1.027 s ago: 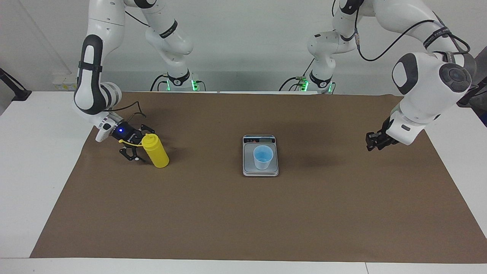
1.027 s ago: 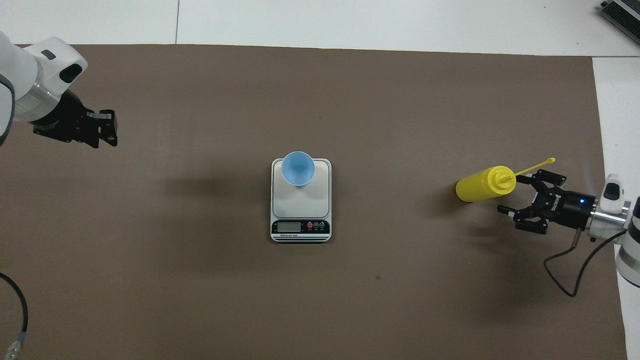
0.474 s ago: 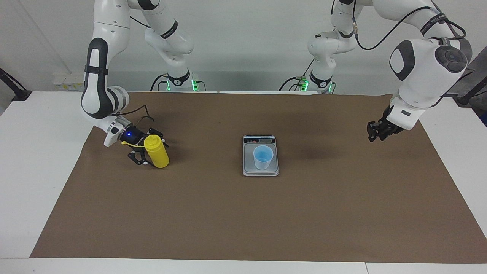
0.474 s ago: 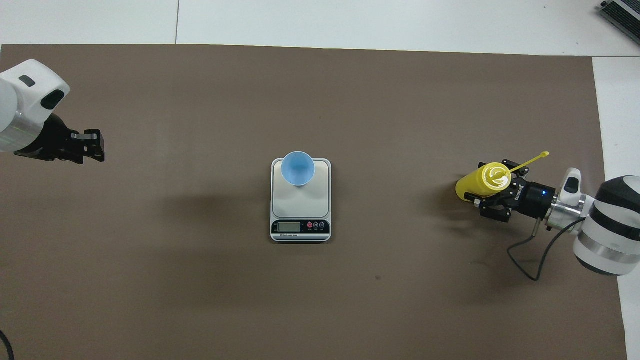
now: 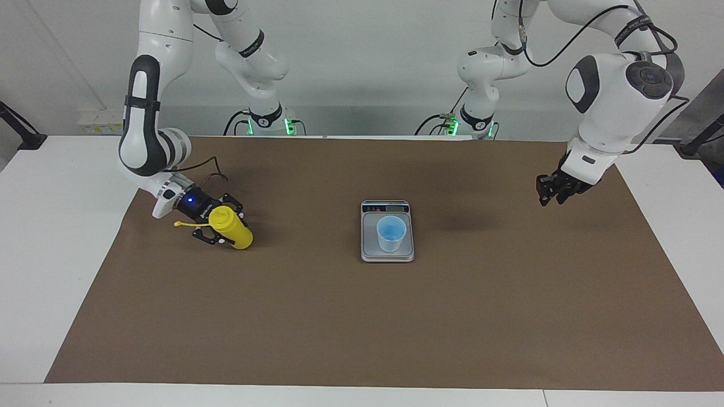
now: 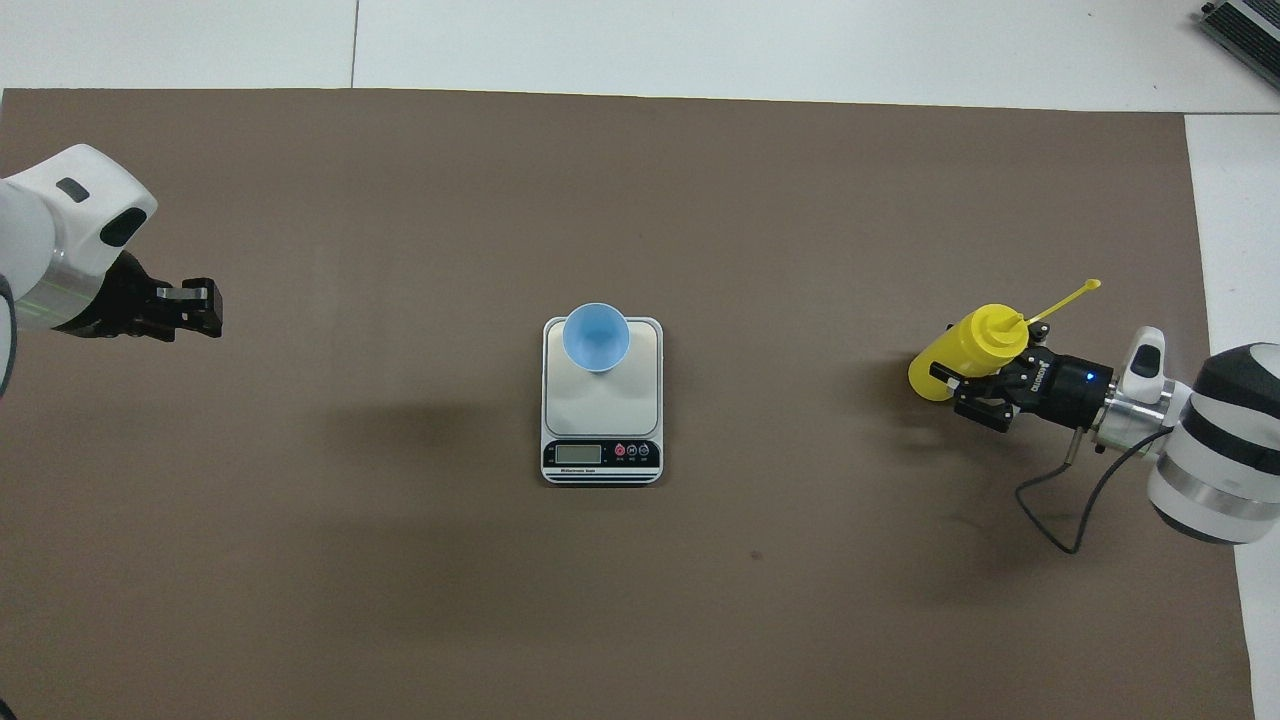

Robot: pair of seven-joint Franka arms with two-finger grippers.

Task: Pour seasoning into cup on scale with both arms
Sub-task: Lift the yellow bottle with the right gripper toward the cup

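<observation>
The yellow seasoning bottle (image 5: 231, 226) is near the right arm's end of the brown mat and tilts, its nozzle leaning toward that end. Its small cap on the tether (image 6: 1092, 285) sticks out sideways. My right gripper (image 5: 228, 228) is closing on the bottle's body, a finger on each side; it also shows in the overhead view (image 6: 960, 392) beside the bottle (image 6: 968, 345). The light-blue cup (image 5: 391, 233) stands upright on the silver scale (image 5: 370, 255) at mid-table, also seen from overhead as cup (image 6: 596, 337) and scale (image 6: 600, 412). My left gripper (image 5: 548, 192) hangs part open and empty over the mat's left-arm end (image 6: 205, 307).
The brown mat (image 5: 362, 328) covers most of the white table. The scale's dark display strip (image 6: 600, 455) faces the robots. A black cable (image 6: 1060, 520) loops from the right wrist over the mat.
My right gripper moved in around the bottle and is closing on it, and the bottle tipped from upright to tilted. My left gripper shifted slightly toward the robots' side of the table.
</observation>
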